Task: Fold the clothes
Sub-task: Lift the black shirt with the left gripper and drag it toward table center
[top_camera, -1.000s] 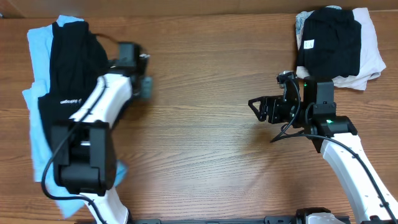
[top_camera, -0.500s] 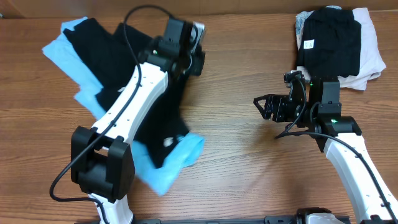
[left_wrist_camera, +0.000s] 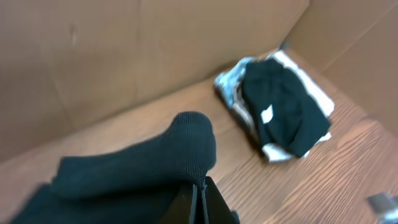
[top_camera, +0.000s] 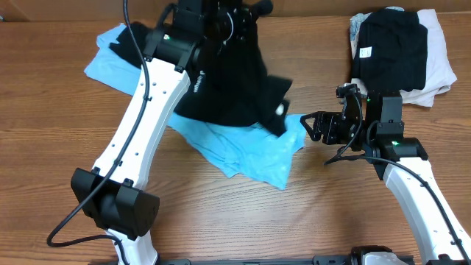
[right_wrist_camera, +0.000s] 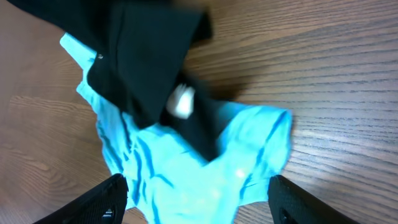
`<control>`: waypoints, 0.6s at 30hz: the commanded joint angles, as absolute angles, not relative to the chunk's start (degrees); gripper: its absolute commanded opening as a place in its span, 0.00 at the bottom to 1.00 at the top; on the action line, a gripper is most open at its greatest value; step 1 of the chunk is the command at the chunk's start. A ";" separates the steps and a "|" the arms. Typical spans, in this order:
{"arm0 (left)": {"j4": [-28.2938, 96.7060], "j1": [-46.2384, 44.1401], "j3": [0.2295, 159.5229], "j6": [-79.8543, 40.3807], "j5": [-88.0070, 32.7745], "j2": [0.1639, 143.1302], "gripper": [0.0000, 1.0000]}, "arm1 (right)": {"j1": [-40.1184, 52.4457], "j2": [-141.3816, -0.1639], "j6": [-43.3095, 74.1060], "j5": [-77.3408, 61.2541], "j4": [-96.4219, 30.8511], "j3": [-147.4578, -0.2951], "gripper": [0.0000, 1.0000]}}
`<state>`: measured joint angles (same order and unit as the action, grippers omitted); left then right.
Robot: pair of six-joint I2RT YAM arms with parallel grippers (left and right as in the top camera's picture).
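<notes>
While the left end effector (left_wrist_camera: 200,202) was clenched on a bunched bit of the black garment (top_camera: 232,85), holding it up at the far side of the worktop (top_camera: 221,228), the rest of the cloth hung down over the light blue garment (top_camera: 254,154). Risk: the pinch was small and off an edge, so the black piece could slip out or land crumpled. Because its lower hem hung in the air above the blue one, lowering it could bring both together.

Right end effector (top_camera: 307,126) was released, jaws spread and holding nothing. It sat just beside the blue garment's right corner, apart from the black hem. Its wrist view showed blue cloth and the black hem with a white tag (right_wrist_camera: 181,102) between the fingers, so a grab there might catch both layers. Folded stack (top_camera: 394,48) sat well apart in the far right corner.
</notes>
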<state>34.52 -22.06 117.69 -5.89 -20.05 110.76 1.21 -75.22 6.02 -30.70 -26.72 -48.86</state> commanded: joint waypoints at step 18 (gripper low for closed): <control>27.09 -26.96 120.09 -4.27 -21.28 121.38 1.00 | 0.99 -74.94 6.26 -31.14 -26.74 -50.33 0.75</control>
<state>24.49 -27.11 118.89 -5.41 -22.06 118.34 1.21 -75.22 6.00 -30.70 -26.76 -48.86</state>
